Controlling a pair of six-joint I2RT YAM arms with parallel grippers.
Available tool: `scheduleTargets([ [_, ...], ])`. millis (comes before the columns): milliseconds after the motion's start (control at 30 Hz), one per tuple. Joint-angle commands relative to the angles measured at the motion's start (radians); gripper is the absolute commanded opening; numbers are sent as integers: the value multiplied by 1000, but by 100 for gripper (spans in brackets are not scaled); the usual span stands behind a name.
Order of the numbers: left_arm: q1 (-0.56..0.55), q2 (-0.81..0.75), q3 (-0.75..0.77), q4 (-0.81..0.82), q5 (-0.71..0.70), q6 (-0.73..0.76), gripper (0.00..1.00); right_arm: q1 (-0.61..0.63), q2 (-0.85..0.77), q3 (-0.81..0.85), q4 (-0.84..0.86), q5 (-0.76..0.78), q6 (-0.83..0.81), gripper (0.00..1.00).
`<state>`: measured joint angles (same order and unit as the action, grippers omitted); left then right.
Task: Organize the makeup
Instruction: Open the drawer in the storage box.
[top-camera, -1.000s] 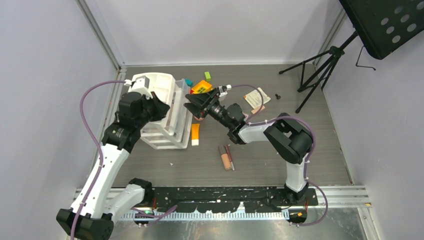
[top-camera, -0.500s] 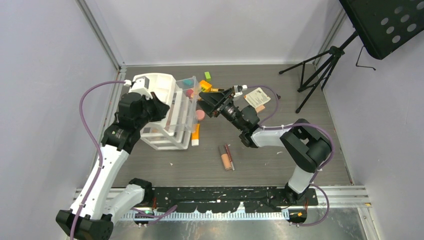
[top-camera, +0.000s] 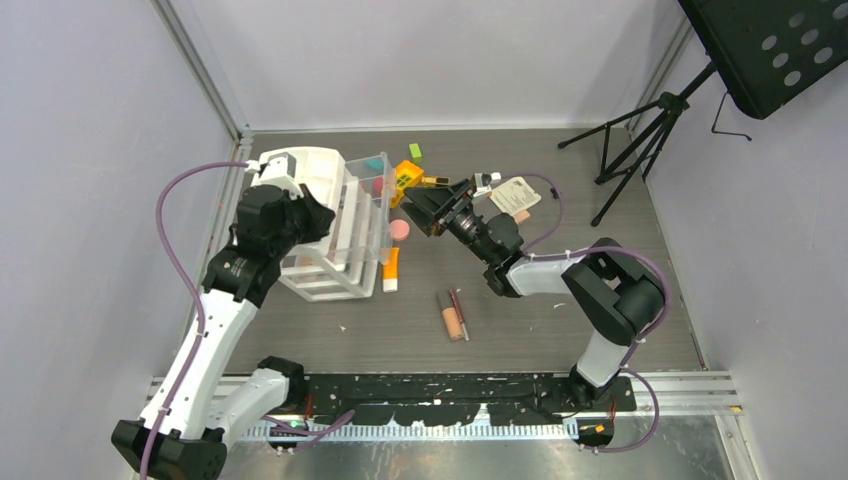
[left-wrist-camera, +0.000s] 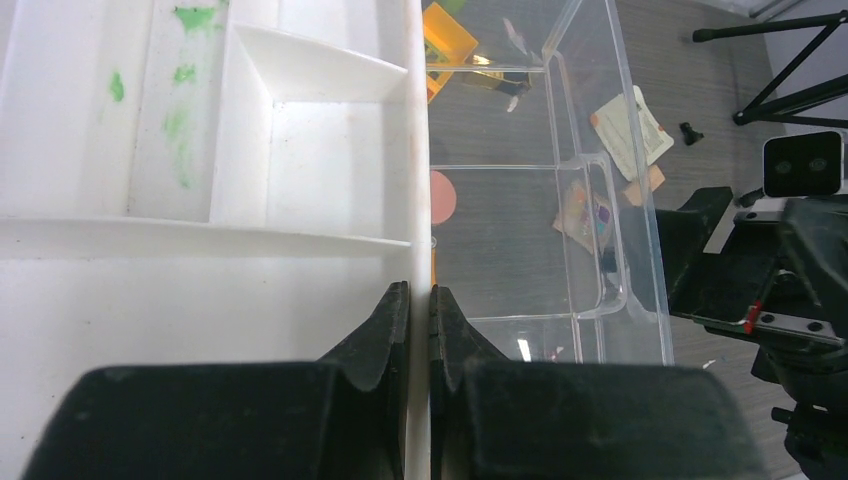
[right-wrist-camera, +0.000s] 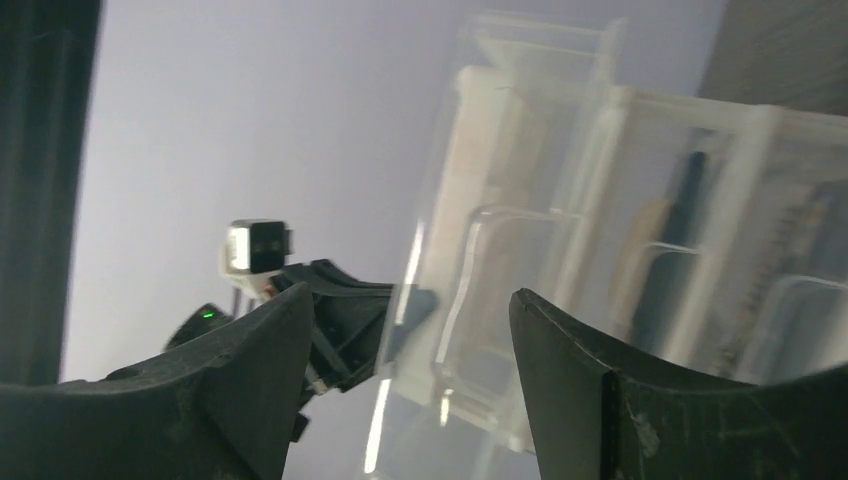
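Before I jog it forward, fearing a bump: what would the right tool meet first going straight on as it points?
Probably the clear drawer, pulled from the white organizer: it fills the view ahead of the open right tool. Depth is unclear.

The right claw (right-wrist-camera: 410, 300) stands wide apart, its two dark fingers (right-wrist-camera: 240, 390) along the lower edge with nothing between them. Beyond, blurred, a clear organizer (right-wrist-camera: 560, 200) shows divided compartments, with a dark slim item (right-wrist-camera: 680, 240) and a beige one (right-wrist-camera: 640, 240) inside. The left arm (right-wrist-camera: 335, 310) with its camera (right-wrist-camera: 255, 247) meets the organizer's left side, against a lilac wall (right-wrist-camera: 250, 100)
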<state>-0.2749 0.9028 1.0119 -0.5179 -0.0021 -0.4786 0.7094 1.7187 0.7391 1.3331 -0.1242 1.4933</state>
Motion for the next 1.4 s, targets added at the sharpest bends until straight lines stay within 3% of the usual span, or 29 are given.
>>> scheduleTargets([
  [0,2,-17,41,-34,-76,36,0,-19,-69,-15,-199,20,-128,76],
  [267,2,34,56,-72,-104,71,0,-12,-235,232,-1047,95,-534,82],
  [500,2,93,39,-57,-77,68,0,18,-119,596,-1541,107,-680,86],
  [733,1,109,27,-41,-78,65,0,128,95,952,-1865,271,-790,87],
  [933,2,113,24,-34,-72,62,0,204,219,1156,-2096,495,-851,87],
  [1100,2,114,18,-29,-74,60,0,224,271,1252,-2210,605,-876,84],
  [1367,2,113,14,-23,-76,57,0,236,249,1265,-2231,710,-883,81],
])
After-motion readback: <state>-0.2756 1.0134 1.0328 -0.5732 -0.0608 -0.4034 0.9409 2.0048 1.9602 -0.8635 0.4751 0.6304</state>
